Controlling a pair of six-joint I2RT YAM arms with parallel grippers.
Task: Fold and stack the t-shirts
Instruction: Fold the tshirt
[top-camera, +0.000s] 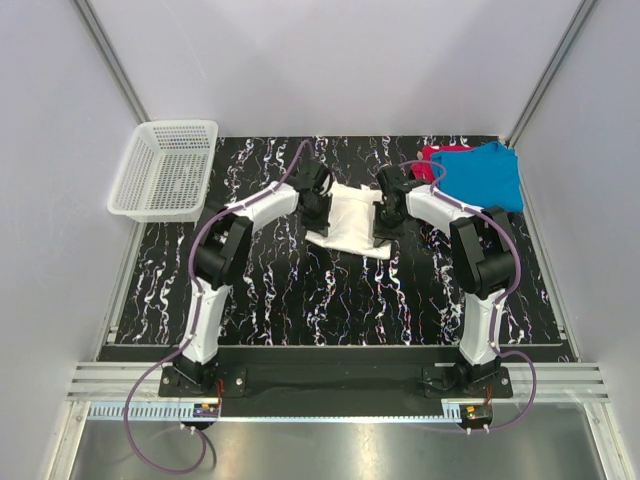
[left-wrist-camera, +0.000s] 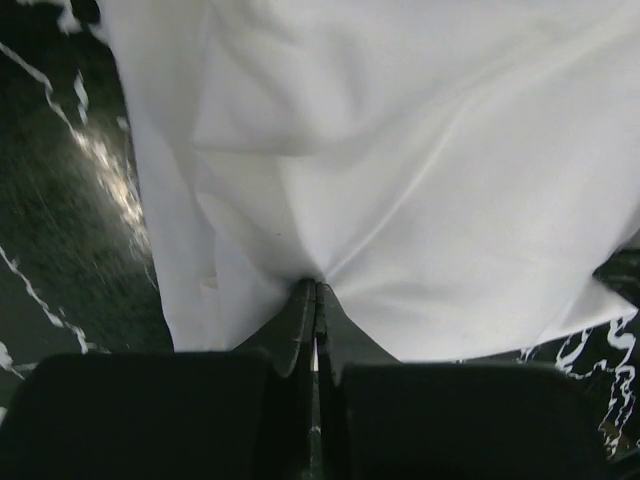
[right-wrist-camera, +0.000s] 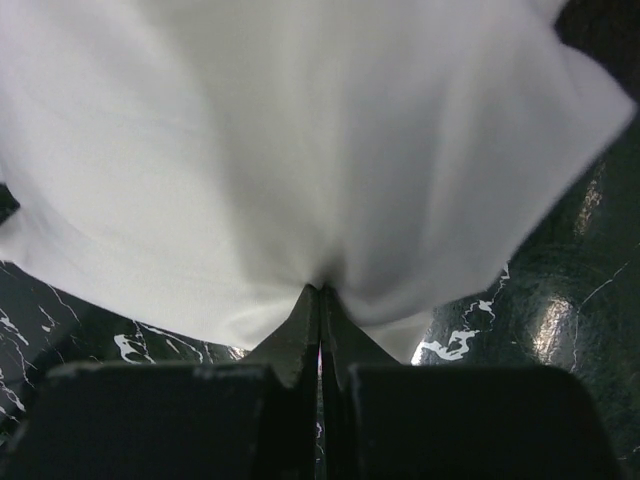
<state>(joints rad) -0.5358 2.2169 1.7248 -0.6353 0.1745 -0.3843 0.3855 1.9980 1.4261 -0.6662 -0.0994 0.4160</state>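
A white t-shirt (top-camera: 350, 221) lies partly folded in the middle of the black marbled table. My left gripper (top-camera: 318, 212) is at its left edge, shut on the cloth; in the left wrist view the white t-shirt (left-wrist-camera: 400, 170) puckers into the closed tips of the left gripper (left-wrist-camera: 316, 286). My right gripper (top-camera: 385, 222) is at the shirt's right edge, and the white t-shirt (right-wrist-camera: 300, 150) bunches into the shut right gripper (right-wrist-camera: 321, 290). A blue t-shirt (top-camera: 487, 175) lies on a red one (top-camera: 434, 156) at the back right.
A white mesh basket (top-camera: 165, 170) stands at the back left corner of the table (top-camera: 300, 290). Grey walls close in the back and both sides. The arm bases sit on a rail at the near edge.
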